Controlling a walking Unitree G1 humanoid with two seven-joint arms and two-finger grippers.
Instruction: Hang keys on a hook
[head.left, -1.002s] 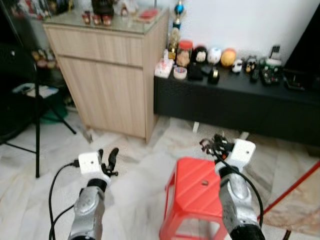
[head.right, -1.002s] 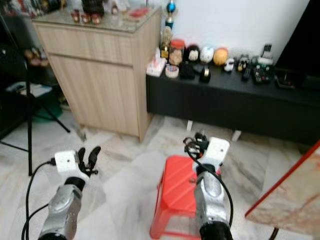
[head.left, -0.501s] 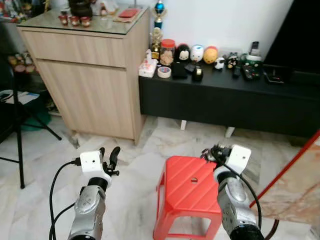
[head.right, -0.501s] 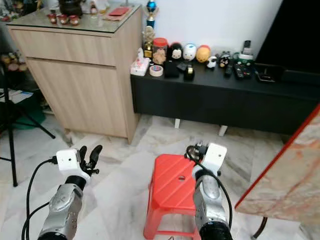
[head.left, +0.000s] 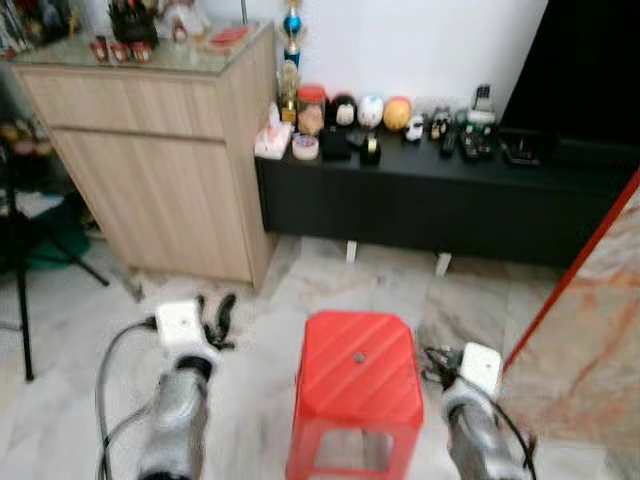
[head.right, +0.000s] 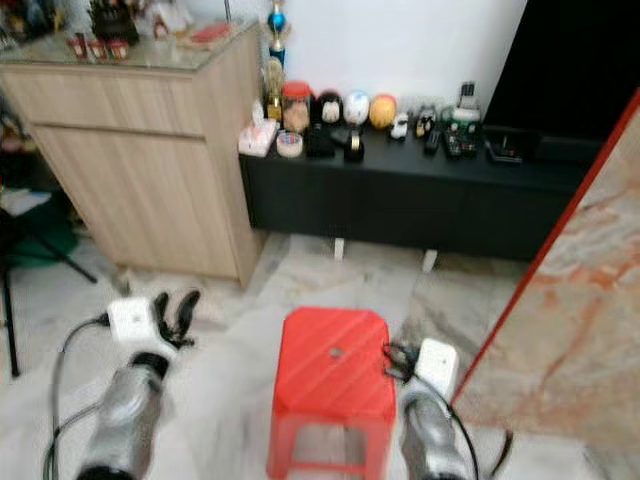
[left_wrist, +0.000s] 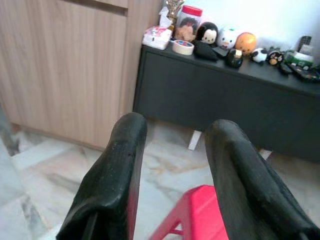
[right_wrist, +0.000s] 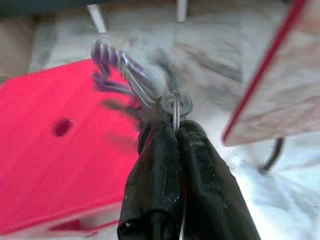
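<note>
In the left eye view, a red plastic stool (head.left: 357, 372) is seen on the pale marble floor (head.left: 70, 330), low in the middle of the picture. The left gripper (head.left: 213, 318) is held above the floor to the left of the stool, its two black fingers parted and holding nothing. The right gripper (head.left: 437, 362) is seen just beside the stool's right edge, with a dark cluster at its tips that is blurred here. Behind them, a wooden cabinet (head.left: 150, 150) stands against the wall on the left. A low black console (head.left: 440, 200) runs to the right of it, with small figurines and a roll of tape (head.left: 305, 147) lined along its back edge. A marble slab with a red edge (head.left: 590, 330) is seen on the right.

The right eye view shows the same scene.

In the left wrist view, the left gripper's fingers (left_wrist: 117, 175) are seen spread apart, with a corner of the stool between them and the console beyond.

In the right wrist view, the right gripper's fingers (right_wrist: 160, 170) are pressed together on the ring of a bunch of keys (right_wrist: 117, 70). The keys are held in the air over the stool's edge, fanning out beyond the fingertips.
</note>
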